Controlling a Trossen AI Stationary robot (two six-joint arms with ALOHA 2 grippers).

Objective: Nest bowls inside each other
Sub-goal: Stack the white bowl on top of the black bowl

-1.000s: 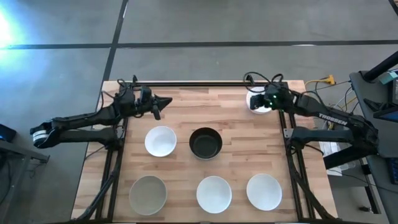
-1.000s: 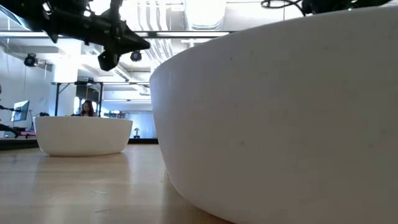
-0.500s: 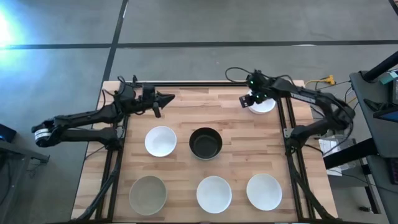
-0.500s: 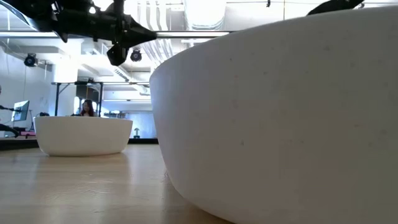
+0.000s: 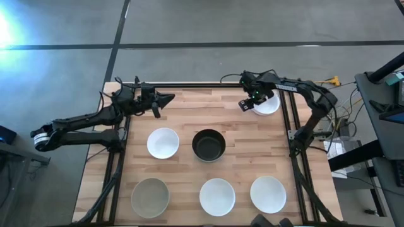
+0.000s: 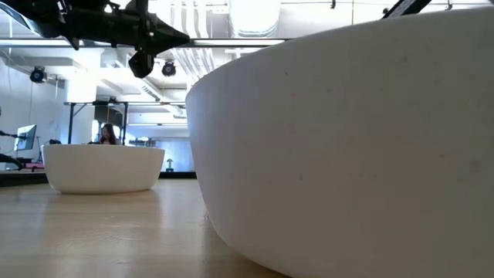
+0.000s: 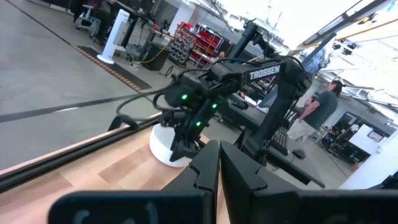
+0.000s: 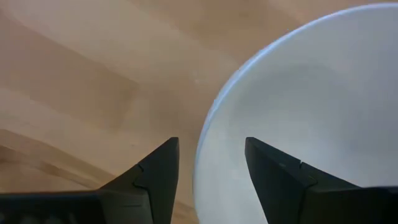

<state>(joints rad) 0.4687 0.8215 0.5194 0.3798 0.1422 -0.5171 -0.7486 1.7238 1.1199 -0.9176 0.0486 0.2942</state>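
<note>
The right claw (image 5: 247, 104), fingers apart, had swung to straddle the rim of the two-o'clock white bowl (image 5: 267, 104), ready to grip.

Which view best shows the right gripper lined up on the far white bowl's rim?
Right wrist view: the open right gripper straddles the bowl rim. High view shows the gripper at its left edge; left wrist view shows both far off; low view cannot place it.

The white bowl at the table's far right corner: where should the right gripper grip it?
On the rim of the white bowl, from above on its left side. It sits upright and open, and the open right gripper already straddles that thin rim edge, so closing there should pinch the wall.
</note>
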